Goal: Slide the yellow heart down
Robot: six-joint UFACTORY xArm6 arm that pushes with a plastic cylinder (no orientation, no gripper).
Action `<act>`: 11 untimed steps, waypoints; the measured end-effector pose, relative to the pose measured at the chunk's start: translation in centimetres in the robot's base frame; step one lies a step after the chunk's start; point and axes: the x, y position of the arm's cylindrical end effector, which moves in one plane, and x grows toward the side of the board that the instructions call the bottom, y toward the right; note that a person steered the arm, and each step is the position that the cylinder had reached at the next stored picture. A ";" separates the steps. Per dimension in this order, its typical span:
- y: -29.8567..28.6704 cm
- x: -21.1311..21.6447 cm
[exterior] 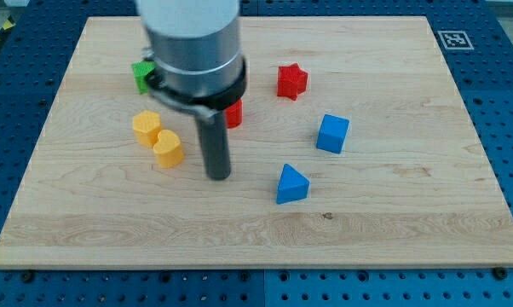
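Observation:
Two yellow blocks sit at the view's left of the wooden board (393, 239). The lower one (168, 147) looks like the yellow heart. The upper one (146, 128) is a yellow block with flat sides, touching it. My tip (218, 176) rests on the board just to the right of the yellow heart and slightly below it, a small gap apart. The arm's grey body hides part of the board above the tip.
A green block (141, 75) peeks out left of the arm. A red block (233, 113) is partly hidden behind the rod. A red star (291, 81) lies at upper middle. A blue cube (332, 133) and a blue triangular block (291, 184) lie to the right.

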 end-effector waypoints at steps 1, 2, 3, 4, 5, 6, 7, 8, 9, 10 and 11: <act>-0.7 -4.7; -1.9 -6.4; -4.1 -6.2; -8.3 -4.3; -10.2 -3.8; -10.2 -3.8; -10.2 -2.6; -10.3 -1.0; -11.7 1.7; -12.4 2.2; -12.5 1.1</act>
